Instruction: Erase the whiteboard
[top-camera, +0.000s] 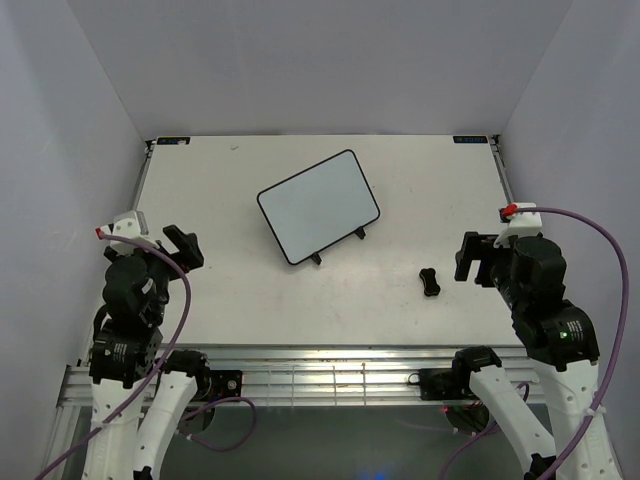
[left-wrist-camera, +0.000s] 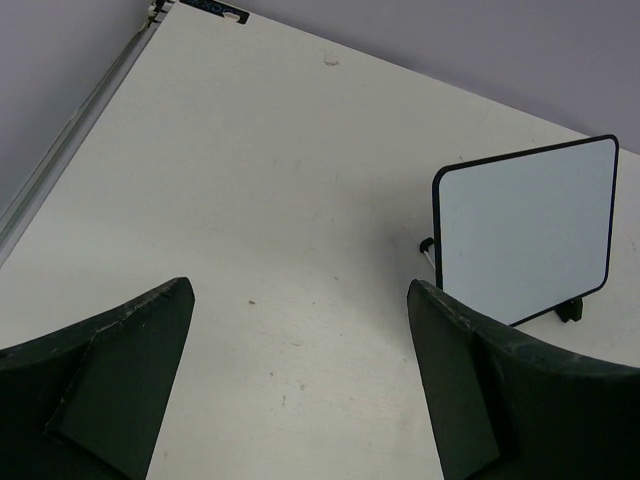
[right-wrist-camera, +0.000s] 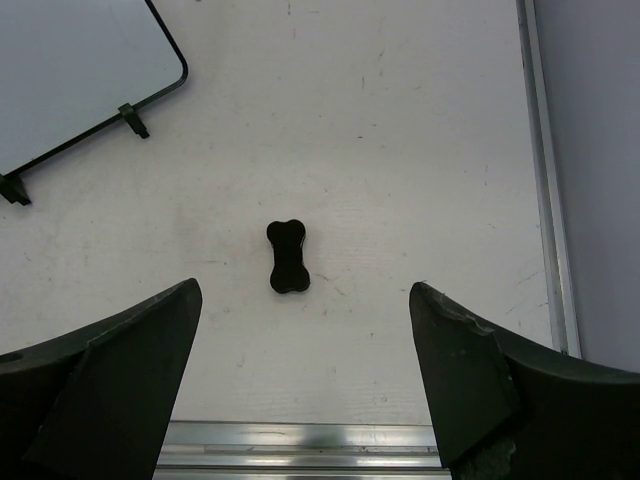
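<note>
The whiteboard (top-camera: 318, 205), white with a thin black frame and black wire feet, stands tilted near the table's middle; its face looks blank. It also shows in the left wrist view (left-wrist-camera: 525, 230) and at the top left of the right wrist view (right-wrist-camera: 70, 75). A small black bone-shaped eraser (top-camera: 430, 282) lies on the table to the board's right, and in the right wrist view (right-wrist-camera: 287, 257) it lies ahead of the fingers. My left gripper (top-camera: 183, 246) is open and empty at the left. My right gripper (top-camera: 472, 258) is open and empty, just right of the eraser.
The white table (top-camera: 250, 300) has a metal rail (top-camera: 350, 365) along its near edge and a raised edge strip on the right (right-wrist-camera: 545, 180). Pale walls enclose the table on three sides.
</note>
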